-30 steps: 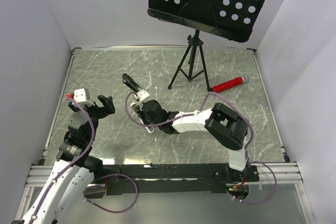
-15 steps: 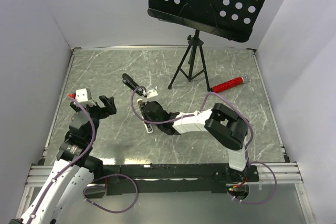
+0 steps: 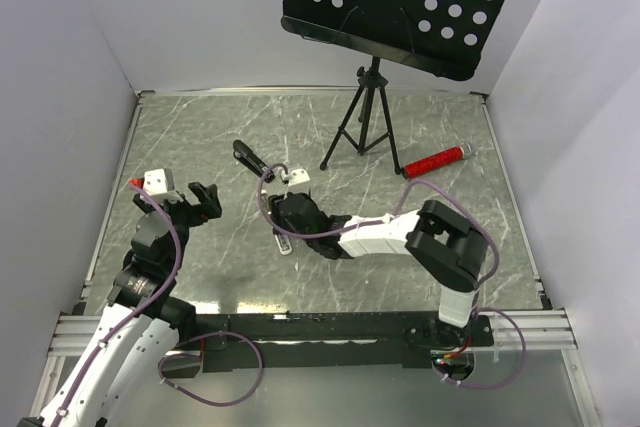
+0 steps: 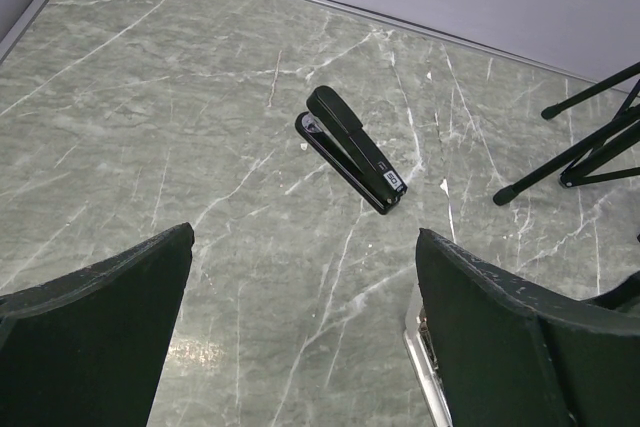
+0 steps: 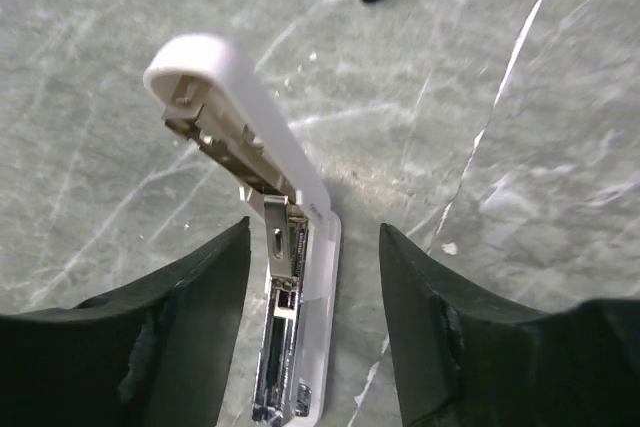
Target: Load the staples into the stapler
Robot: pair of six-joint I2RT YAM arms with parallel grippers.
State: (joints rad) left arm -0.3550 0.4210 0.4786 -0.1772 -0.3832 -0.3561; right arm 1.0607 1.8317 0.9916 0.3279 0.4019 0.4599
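Observation:
A white stapler (image 5: 300, 277) lies on the marble table with its lid (image 5: 230, 107) swung up and its metal magazine (image 5: 275, 347) laid bare. My right gripper (image 5: 312, 227) is open; its fingers stand on either side of the stapler's hinge end, clear of it. In the top view this gripper (image 3: 284, 221) hovers over the white stapler (image 3: 284, 244). A black stapler (image 4: 352, 147) lies shut farther back. My left gripper (image 4: 305, 237) is open and empty, high over the table to the left (image 3: 203, 199). The staples are not in view as a separate strip.
A black tripod (image 3: 360, 127) carrying a perforated music stand (image 3: 400, 2) stands at the back. A red cylinder (image 3: 435, 160) lies to its right. Grey walls close the table on three sides. The white stapler's edge (image 4: 425, 367) shows beside my left gripper's right finger.
The right gripper has gone from shut to open and its wrist has shifted slightly right over the white stapler. The left arm has barely moved.

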